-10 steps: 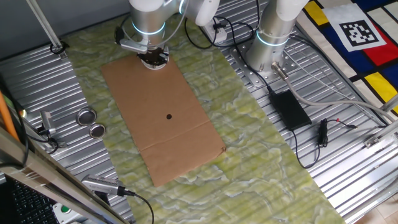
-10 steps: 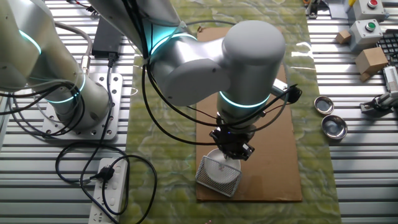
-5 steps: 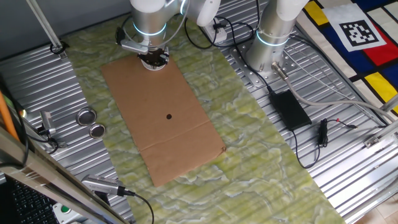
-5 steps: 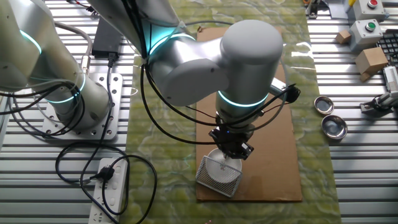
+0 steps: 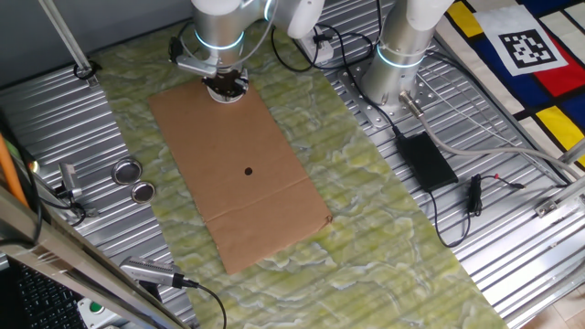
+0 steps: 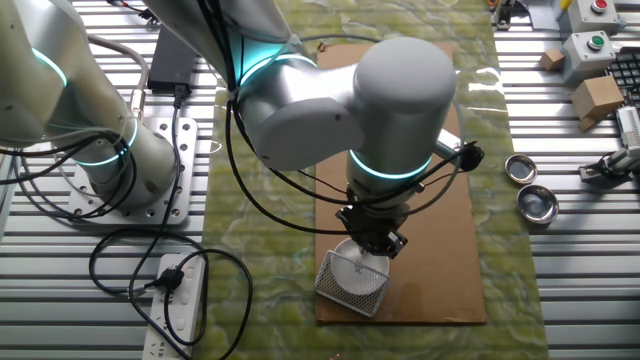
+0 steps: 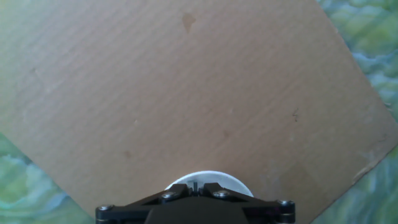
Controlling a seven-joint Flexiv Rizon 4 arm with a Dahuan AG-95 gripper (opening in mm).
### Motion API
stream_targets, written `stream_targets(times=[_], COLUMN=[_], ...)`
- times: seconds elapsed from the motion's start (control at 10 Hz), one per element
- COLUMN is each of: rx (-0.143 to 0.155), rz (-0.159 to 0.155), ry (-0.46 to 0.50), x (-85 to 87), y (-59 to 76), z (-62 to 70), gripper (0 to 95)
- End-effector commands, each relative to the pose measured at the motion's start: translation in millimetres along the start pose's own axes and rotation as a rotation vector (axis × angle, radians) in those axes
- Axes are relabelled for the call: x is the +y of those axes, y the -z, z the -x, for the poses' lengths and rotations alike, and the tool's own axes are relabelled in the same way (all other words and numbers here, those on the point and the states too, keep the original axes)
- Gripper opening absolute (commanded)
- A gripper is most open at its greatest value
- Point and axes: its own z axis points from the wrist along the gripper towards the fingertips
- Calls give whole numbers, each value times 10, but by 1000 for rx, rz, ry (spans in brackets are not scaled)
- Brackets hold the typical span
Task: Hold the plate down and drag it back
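At the near end of the cardboard sheet, the gripper presses down on the plate.

Its fingers are pressed together, tips resting on the small white plate, which lies flat on the brown sheet close to its edge. The sheet sits on a green marbled mat over the ribbed metal worktop. A tiny black dot marks the sheet's middle, well apart from the plate. Two silvery tins stand off the mat.
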Motion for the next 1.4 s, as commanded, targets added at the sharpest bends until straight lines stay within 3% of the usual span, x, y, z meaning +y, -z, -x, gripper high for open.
stream_targets(times=[0.1, 1.0, 1.4], rx=[-13, -59, -63], rz=[11, 46, 52], ry=[-14, -78, -101], x=[8, 77, 103], y=[-2, 27, 48], z=[24, 136, 171], gripper=[0, 0, 0])
